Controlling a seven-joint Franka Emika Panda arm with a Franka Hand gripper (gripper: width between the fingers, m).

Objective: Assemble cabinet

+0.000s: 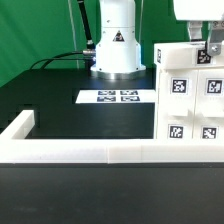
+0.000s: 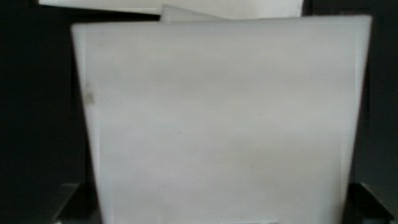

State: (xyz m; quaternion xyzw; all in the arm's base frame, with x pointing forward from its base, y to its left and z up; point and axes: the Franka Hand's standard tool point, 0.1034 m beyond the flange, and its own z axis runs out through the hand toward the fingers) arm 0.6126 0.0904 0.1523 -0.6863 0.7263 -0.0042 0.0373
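From the exterior view, the cabinet (image 1: 190,95) stands upright at the table's (image 1: 60,95) right edge, against the rail (image 1: 90,153), looking largely built. The gripper (image 1: 208,52) sits at its top; I cannot tell whether the jaws grip anything. The marker board (image 1: 118,97) lies mid-table.

From the wrist view, one white panel (image 2: 196,115) fills everything; fingers are hidden.

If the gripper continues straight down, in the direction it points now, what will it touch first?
Most likely the cabinet. The gripper points down at its top edge, and the wrist view is almost filled by a white panel. Whether it already touches is unclear.
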